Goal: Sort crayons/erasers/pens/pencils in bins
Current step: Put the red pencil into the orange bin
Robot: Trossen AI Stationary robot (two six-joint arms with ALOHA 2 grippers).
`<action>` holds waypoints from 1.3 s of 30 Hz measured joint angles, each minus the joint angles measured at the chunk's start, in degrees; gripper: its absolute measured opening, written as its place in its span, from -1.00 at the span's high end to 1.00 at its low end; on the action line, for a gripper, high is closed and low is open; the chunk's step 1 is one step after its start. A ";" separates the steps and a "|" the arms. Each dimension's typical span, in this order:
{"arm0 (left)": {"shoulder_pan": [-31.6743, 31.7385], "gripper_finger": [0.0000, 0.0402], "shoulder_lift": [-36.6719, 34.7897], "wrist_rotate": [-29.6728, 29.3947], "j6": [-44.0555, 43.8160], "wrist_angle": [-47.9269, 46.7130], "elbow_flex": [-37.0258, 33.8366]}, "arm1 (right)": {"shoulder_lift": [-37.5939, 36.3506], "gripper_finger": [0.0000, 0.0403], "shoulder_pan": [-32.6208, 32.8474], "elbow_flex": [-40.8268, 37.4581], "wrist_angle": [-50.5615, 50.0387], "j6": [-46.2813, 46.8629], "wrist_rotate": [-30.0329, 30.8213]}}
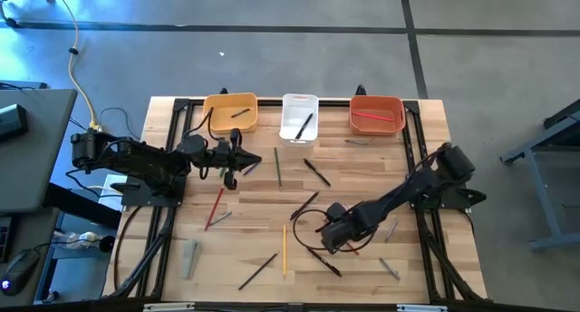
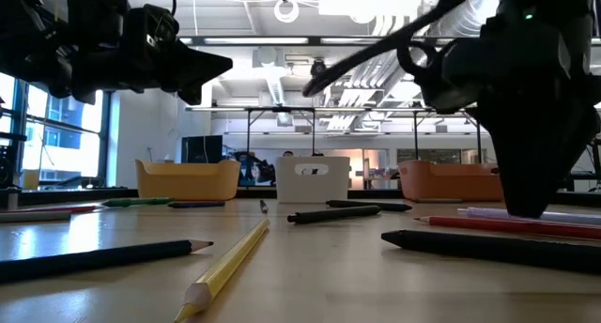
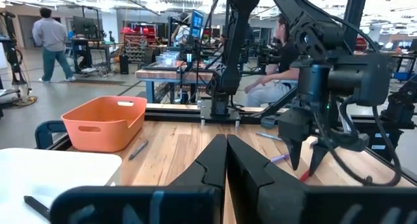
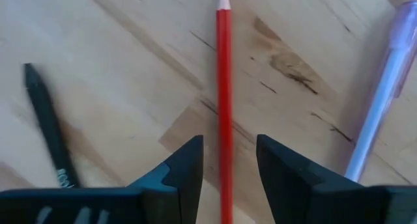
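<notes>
Robotics lab: workbenches (image 3: 171,73), ceiling ducts (image 2: 376,74).

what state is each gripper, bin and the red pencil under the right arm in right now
right gripper: open, fingers astride the red pencil
thin red wooden pencil: lying flat on the table, not gripped
left gripper: shut, empty, raised
yellow-orange plastic bin: upright, one dark stick inside
white plastic bin: upright, one dark pen inside
red-orange plastic bin: upright, red stick inside
</notes>
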 joint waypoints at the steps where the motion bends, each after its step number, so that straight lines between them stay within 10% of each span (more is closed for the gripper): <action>1: 0.00 1.00 0.00 0.00 0.00 0.01 0.00 | 0.32 0.33 0.00 0.00 -0.38 0.45 0.32; 24: 0.00 1.00 0.00 0.02 -0.45 -0.20 0.02 | 2.49 0.89 -1.00 0.18 -3.66 -3.85 -0.45; 39: 0.02 1.00 0.00 0.02 -0.63 -0.17 0.04 | -5.99 0.93 -2.39 -0.22 -3.93 -9.80 0.29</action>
